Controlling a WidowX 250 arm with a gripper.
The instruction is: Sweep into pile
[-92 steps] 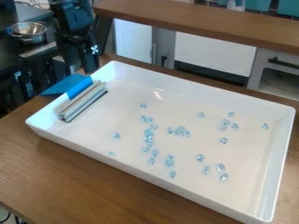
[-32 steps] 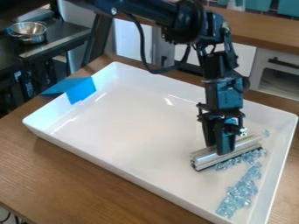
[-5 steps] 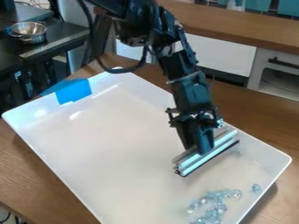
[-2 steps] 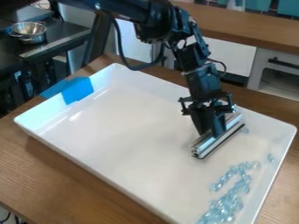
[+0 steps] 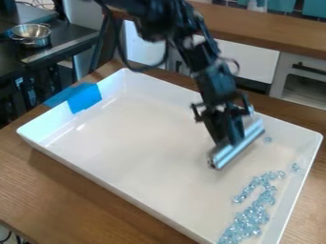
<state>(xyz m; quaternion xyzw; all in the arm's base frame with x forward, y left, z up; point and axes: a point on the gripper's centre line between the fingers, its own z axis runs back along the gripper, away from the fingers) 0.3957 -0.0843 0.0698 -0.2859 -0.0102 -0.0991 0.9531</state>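
The black tool (image 5: pixel 230 142) clenches a silver metal bar (image 5: pixel 251 136); pale-blue clear beads (image 5: pixel 249 220), earlier scattered, mostly cluster along the white rectangular tray's (image 5: pixel 140 138) right side.

wooden table (image 5: pixel 64 190), white tray (image 5: pixel 140 143) directly on top

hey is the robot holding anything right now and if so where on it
Yes, the silver bar, held around the middle of its length.

- No text, label, brand, number or sign can be read anywhere in the view.
- Any small print that may be borne by surfaces is too blurred to be made out.
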